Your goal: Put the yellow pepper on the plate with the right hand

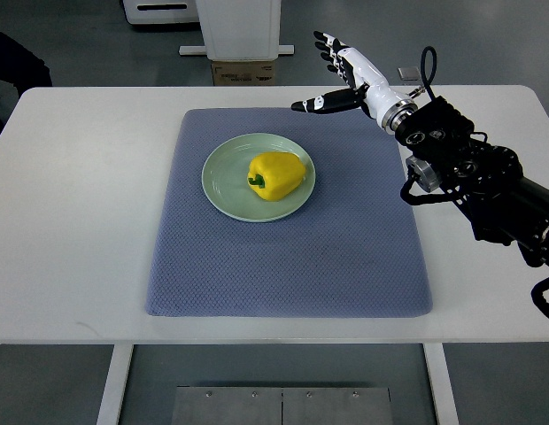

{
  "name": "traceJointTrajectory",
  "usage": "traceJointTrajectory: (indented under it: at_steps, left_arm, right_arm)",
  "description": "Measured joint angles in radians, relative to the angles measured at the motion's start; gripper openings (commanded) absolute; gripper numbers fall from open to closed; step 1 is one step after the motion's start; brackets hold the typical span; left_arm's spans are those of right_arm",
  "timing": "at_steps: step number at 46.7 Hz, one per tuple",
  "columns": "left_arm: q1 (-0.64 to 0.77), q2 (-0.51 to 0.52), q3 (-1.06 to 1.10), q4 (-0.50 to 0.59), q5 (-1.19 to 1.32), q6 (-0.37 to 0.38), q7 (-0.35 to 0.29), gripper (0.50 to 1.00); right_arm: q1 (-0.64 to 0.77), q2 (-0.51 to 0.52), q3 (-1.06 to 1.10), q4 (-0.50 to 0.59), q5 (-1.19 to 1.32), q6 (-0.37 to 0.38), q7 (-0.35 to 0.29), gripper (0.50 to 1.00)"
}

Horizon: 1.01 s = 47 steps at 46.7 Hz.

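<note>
Yellow pepper [277, 175] already sits on plate [223, 197], lying on side, green stem pointing away from right hand [339, 75]. Hand hovers up and right of plate, well apart, fingers spread, holding nothing (looks basically done). Left arm nowhere visible.

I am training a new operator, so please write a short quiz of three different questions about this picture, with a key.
1. True or false: the yellow pepper lies on the plate.
2. What does the right hand hold? A) the pepper B) the plate C) nothing
3. Fill in: the plate stands on a ____ mat on the white table.

Key:
1. True; it rests on its side, stem toward the picture's left.
2. C; the fingers are spread, and the hand is over the far right corner of the mat, apart from the plate.
3. Blue-grey.
</note>
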Motion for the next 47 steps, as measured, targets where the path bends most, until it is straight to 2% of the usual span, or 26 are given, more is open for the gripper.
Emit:
traceJointTrajectory:
  at_steps: [8,24,32,47]
  left_arm:
    - [0.000,0.000,0.000,0.000,0.000,0.000,0.000,1.000]
    - [0.000,0.000,0.000,0.000,0.000,0.000,0.000,1.000]
    - [0.000,0.000,0.000,0.000,0.000,0.000,0.000,1.000]
    - [0.000,0.000,0.000,0.000,0.000,0.000,0.000,1.000]
  right_arm:
    - [-0.071,-0.019,0.199,0.003,0.172,0.025,-0.023,1.000]
    - [-0.140,-0.085,0.325,-0.001,0.431,0.163,-0.111,1.000]
    - [-0.188,-0.103,0.463,-0.007,0.450,0.168,-0.154,1.000]
    - [-0.260,-0.113,0.614,-0.021,0.452,0.167,-0.158,1.000]
